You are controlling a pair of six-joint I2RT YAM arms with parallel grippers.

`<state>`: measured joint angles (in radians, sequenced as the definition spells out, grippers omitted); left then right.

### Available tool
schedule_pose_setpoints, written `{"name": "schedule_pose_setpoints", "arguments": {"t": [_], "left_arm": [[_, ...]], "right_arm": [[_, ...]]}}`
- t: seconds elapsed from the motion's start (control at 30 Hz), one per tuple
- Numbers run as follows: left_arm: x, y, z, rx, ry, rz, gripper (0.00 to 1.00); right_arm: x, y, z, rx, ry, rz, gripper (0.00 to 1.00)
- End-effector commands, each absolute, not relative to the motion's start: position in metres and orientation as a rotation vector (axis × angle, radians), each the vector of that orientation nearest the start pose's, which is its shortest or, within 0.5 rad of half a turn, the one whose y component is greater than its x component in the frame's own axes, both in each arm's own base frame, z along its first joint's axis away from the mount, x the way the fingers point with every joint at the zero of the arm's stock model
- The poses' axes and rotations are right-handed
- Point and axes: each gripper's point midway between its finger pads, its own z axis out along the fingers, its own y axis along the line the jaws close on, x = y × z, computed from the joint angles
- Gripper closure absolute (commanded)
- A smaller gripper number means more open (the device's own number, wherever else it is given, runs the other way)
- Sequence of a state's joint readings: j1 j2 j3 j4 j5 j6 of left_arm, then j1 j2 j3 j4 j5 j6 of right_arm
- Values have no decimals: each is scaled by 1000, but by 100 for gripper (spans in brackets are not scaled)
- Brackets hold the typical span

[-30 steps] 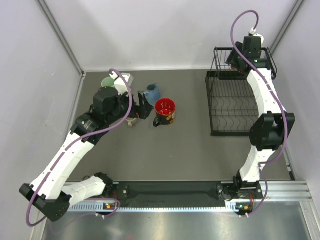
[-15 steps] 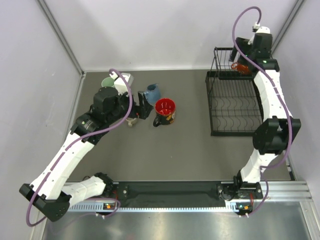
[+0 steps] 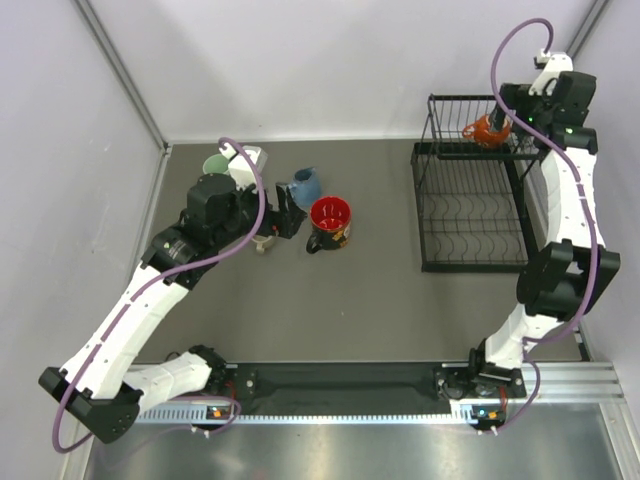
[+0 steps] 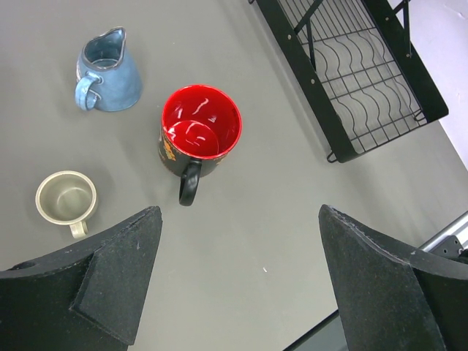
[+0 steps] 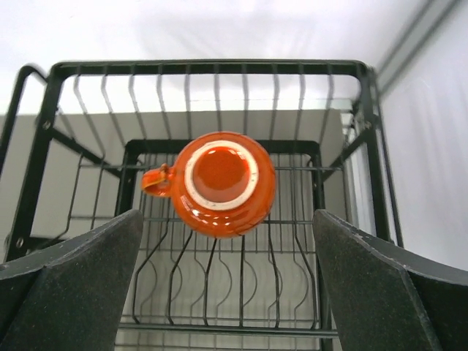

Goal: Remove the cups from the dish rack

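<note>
The small orange mug [image 5: 219, 183] sits in the raised basket of the dish rack [image 5: 205, 67], at the upper right of the overhead view. The right pincer [image 5: 227, 216] hangs just before it, spread wide and gripping nothing. At centre left, the left pincer [image 4: 238, 212] gapes empty above the surface [image 4: 263, 241], near the black floral mug [image 4: 199, 139], blue mug [image 4: 108, 72] and beige mug [image 4: 66, 199].

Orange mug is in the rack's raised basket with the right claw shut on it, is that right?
No. The orange mug is in the raised basket of the dish rack, but the right claw is open and not touching it; the right wrist view shows this.
</note>
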<state>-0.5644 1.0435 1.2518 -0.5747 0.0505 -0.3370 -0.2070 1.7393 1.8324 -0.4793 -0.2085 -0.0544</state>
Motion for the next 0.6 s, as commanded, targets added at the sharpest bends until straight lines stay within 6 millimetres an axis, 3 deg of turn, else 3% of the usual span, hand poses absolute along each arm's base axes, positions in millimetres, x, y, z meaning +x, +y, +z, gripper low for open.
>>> {"name": "schedule_pose_setpoints", "arguments": {"t": [0.0, 0.13, 0.33, 0.43, 0.57], "left_arm": [[278, -200, 340, 265, 1903, -644, 7], [280, -202, 333, 271, 1916, -639, 7], [280, -202, 331, 275, 1920, -639, 7], [281, -202, 331, 274, 1918, -636, 7], [282, -202, 329, 275, 1923, -629, 7]], "right_arm": [[517, -57, 335, -186, 1883, 81, 0], [518, -62, 319, -261, 1903, 30, 0], [522, -74, 315, -257, 1909, 47, 0], [524, -62, 309, -328, 1906, 116, 0], [528, -64, 296, -327, 1947, 131, 0]]}}
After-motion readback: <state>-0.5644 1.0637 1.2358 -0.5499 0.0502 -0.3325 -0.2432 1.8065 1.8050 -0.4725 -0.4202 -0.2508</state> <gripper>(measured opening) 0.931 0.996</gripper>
